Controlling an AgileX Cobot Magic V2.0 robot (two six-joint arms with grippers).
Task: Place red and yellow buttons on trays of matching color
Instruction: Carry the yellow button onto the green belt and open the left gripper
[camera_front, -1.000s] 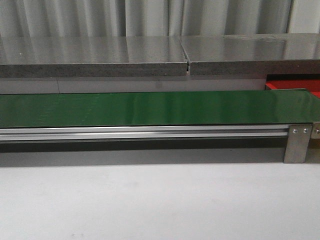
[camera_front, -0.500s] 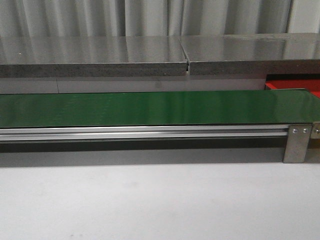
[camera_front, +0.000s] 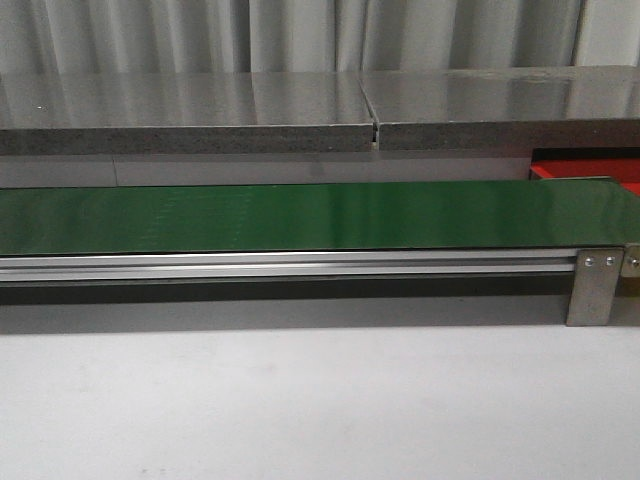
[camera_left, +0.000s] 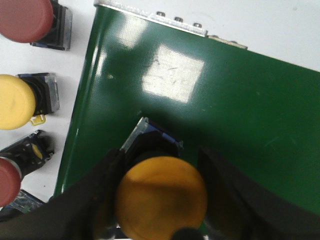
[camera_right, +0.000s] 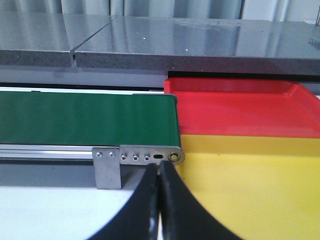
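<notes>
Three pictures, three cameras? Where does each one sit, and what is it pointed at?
Front view: looks forward over the white table at the green belt; none of the robot's body shows.
Left wrist view: sits on the left arm, looking down at a yellow button held between the left gripper jaws over the belt; spare buttons lie beside it.
Right wrist view: sits on the right arm, facing the belt's end, the red tray and yellow tray; the right gripper jaws are shut.
All three share the green belt.
</notes>
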